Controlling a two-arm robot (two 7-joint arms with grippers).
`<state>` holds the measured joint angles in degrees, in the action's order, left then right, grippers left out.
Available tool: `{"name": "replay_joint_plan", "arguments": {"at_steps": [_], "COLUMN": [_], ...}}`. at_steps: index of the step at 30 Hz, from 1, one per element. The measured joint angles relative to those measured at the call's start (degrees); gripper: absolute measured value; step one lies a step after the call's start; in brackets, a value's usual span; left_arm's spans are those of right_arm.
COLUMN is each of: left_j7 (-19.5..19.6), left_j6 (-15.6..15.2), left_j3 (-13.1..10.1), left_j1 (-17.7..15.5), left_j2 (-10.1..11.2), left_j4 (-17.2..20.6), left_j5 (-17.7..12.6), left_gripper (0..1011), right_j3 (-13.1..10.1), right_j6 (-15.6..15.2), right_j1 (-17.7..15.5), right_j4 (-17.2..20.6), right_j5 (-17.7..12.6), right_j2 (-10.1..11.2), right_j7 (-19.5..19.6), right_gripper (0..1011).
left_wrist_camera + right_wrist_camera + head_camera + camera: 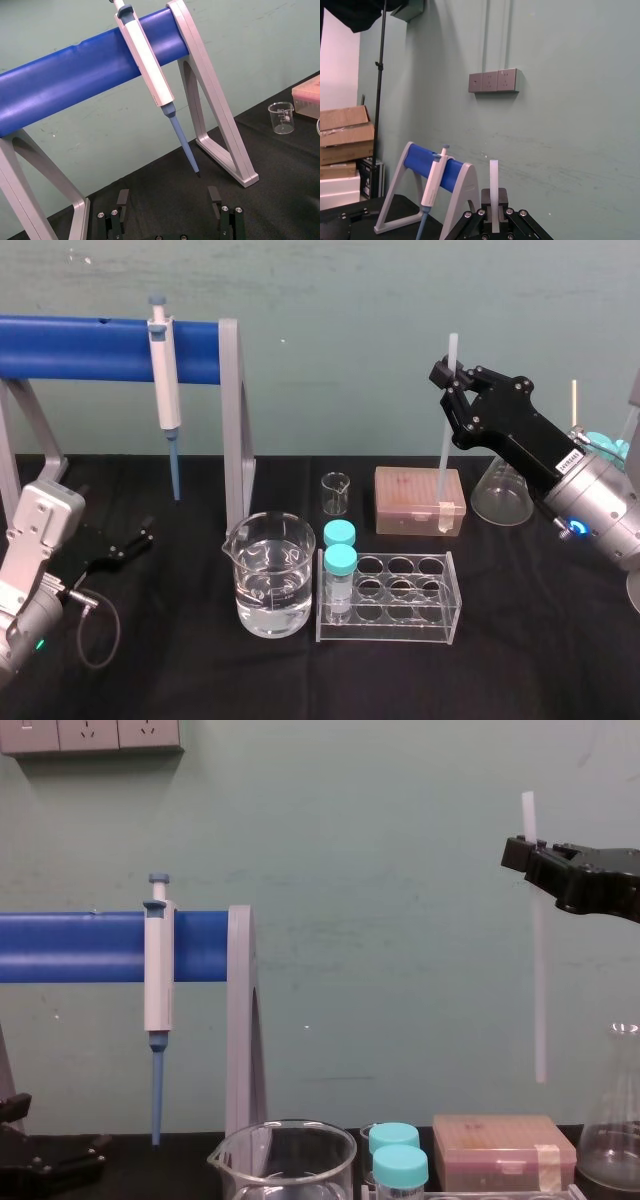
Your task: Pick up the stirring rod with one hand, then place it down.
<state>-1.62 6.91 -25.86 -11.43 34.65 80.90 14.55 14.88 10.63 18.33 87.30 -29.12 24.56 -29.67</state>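
Observation:
My right gripper (450, 380) is shut on the stirring rod (445, 440), a thin translucent-white stick held upright in the air. Its lower end hangs above the pink box (419, 500), clear of it. From the chest, the rod (539, 980) drops straight down from the black jaws of the right gripper (524, 854), with a short stub above them. In the right wrist view the rod (494, 182) stands between the fingers of the right gripper (494, 216). The left gripper (135, 540) rests low at the table's left; the left wrist view shows its fingers (122, 200) apart, nothing between them.
A water-filled beaker (268, 575) and a clear tube rack (390, 598) with two teal-capped vials (340, 562) stand at front centre. A small beaker (336, 492) and a flask (500, 492) sit farther back. A pipette (166, 380) hangs on the blue-barred stand (90, 348).

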Motion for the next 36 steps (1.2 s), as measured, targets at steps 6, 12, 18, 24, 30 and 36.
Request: {"name": "replay_joint_plan", "arguments": {"at_steps": [6, 12, 18, 24, 30, 36], "left_j7": [0.00, 0.00, 0.00, 0.00, 0.00, 0.00], "left_j6": [0.00, 0.00, 0.00, 0.00, 0.00, 0.00], "left_j3": [0.00, 0.00, 0.00, 0.00, 0.00, 0.00], "left_j1": [0.00, 0.00, 0.00, 0.00, 0.00, 0.00], "left_j2": [0.00, 0.00, 0.00, 0.00, 0.00, 0.00], "left_j4": [0.00, 0.00, 0.00, 0.00, 0.00, 0.00], "left_j5": [0.00, 0.00, 0.00, 0.00, 0.00, 0.00], "left_gripper": [1000, 1000, 1000, 1000, 1000, 1000], "right_j3": [0.07, 0.12, 0.19, 0.22, 0.24, 0.25], "right_j6": [-0.03, -0.05, -0.13, -0.13, -0.13, -0.16], "right_j1": [0.07, 0.15, 0.32, 0.45, 0.46, 0.45], "right_j4": [-0.05, -0.07, -0.08, -0.18, -0.21, -0.23], "right_j5": [-0.02, -0.02, -0.05, -0.08, -0.08, -0.08], "right_j2": [0.03, 0.11, 0.14, 0.16, 0.17, 0.18], "right_j7": [-0.01, -0.06, -0.11, -0.15, -0.13, -0.12], "right_gripper": [67, 67, 67, 67, 67, 67]}}
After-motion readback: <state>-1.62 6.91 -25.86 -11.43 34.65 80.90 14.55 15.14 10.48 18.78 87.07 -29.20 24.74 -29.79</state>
